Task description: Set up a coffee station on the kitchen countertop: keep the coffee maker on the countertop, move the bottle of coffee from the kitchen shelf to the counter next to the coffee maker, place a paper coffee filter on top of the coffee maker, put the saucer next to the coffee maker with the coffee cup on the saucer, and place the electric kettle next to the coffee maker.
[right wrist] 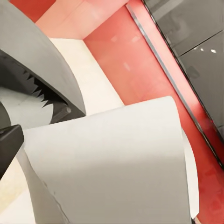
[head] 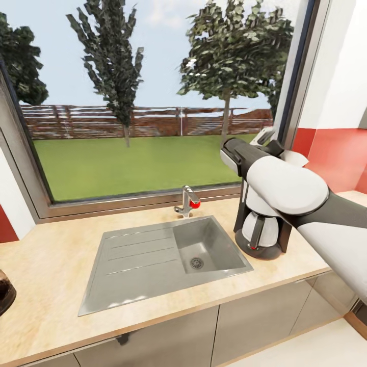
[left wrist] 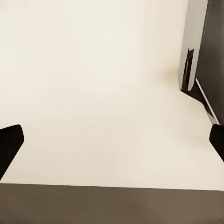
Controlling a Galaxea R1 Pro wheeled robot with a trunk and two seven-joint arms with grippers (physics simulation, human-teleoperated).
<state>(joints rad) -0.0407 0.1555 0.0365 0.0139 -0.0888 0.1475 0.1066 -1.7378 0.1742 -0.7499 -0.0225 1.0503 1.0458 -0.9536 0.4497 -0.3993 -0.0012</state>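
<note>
Filter step | small white paper coffee filter (right wrist: 112,163) gripped in my right gripper, just over the tall dark grey coffee maker (head: 261,232) beside the steel sink (head: 163,255) | next: lower it gently, then let go | left gripper (left wrist: 112,142) spread wide, holding nothing

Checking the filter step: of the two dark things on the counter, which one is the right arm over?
The coffee maker right of the sink, with the pale carafe; the other dark thing sits at the far left edge.
</note>
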